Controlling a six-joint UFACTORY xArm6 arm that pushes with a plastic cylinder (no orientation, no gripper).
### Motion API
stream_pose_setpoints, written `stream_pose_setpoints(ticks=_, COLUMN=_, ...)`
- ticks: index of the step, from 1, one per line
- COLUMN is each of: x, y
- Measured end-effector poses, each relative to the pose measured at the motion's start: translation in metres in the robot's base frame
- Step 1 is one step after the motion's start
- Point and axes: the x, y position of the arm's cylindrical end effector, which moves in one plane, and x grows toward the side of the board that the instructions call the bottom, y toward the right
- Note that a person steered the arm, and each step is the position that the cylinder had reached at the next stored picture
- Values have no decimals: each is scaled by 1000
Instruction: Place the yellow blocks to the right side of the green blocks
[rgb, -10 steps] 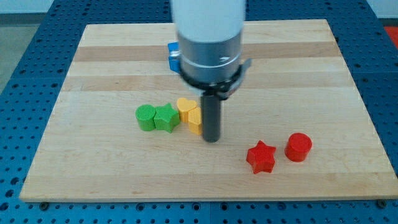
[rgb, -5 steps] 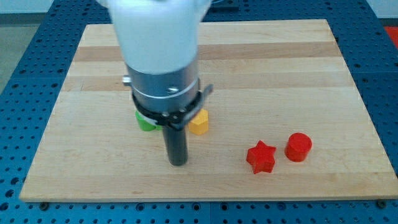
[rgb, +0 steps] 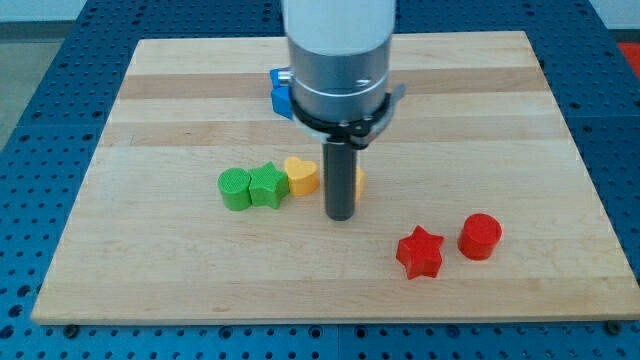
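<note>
Tip (rgb: 340, 215) (plain rod, no jaws) stood beside the yellow heart block (rgb: 301, 176); light, rigid, likely slid easily if pushed on a flat side.

**Yellow and green blocks in a row**

Green cylinder (rgb: 235, 188) and green star (rgb: 266, 186) touch. The yellow heart (rgb: 301, 176) sits against the star's right side. A second yellow block (rgb: 358, 181) peeks out further right, mostly hidden, shape unclear.
</note>
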Motion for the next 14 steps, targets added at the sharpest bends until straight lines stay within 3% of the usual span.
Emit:
stream_pose_setpoints(ticks=2, x=3, y=20)
stream_pose_setpoints(ticks=3, x=-39, y=47)
stream_pose_setpoints(ticks=4, x=-43, y=48)
stream_pose_setpoints(ticks=5, x=-77, y=44)
stream_pose_setpoints(ticks=6, x=-127, y=-7)
stream_pose_setpoints(ticks=7, x=-133, y=-34)
stream_pose_setpoints(ticks=8, x=-130, y=-50)
stream_pose_setpoints(ticks=9, x=-97, y=-58)
stream_pose_setpoints(ticks=14, x=-63, y=-58)
